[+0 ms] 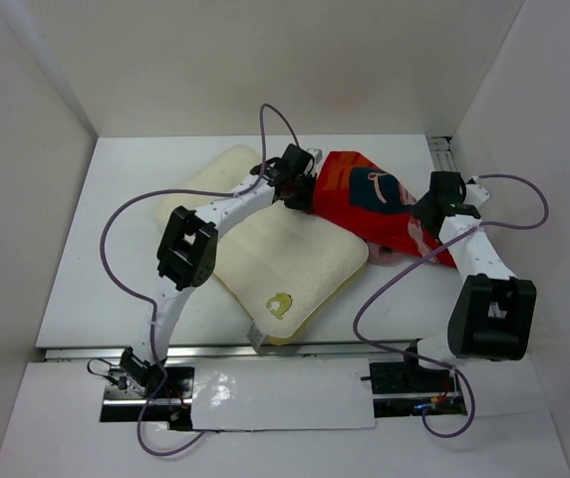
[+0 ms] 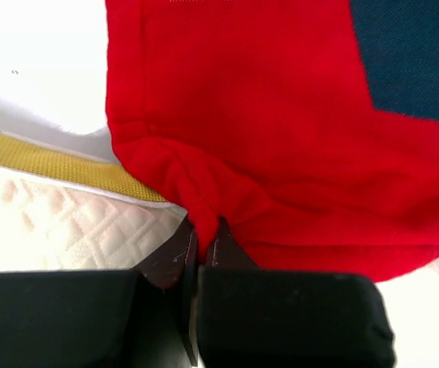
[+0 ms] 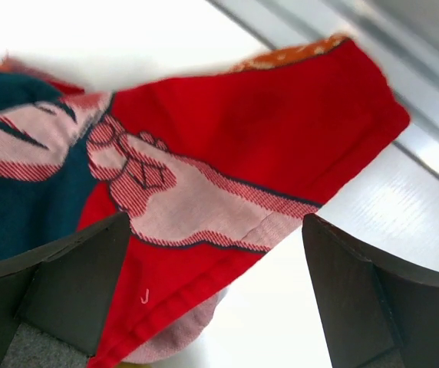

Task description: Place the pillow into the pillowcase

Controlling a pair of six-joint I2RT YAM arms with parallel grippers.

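The cream pillow (image 1: 285, 264) lies on the white table, a yellow emblem near its front corner. The red pillowcase (image 1: 365, 204) lies crumpled to its right, partly over the pillow's right edge. My left gripper (image 1: 299, 191) is shut on a pinched fold of the pillowcase (image 2: 281, 138) at its left edge, just above the quilted pillow (image 2: 58, 230) with its yellow piping. My right gripper (image 1: 430, 214) stands open over the pillowcase's right side; the red hem (image 3: 204, 261) runs between its wide-apart fingers (image 3: 74, 276), and I cannot tell whether they touch it.
White walls close in the table on three sides. A metal rail (image 1: 442, 154) runs along the back right corner. Purple cables (image 1: 275, 115) loop from both arms. A white strip (image 1: 275, 393) lies between the arm bases at the near edge.
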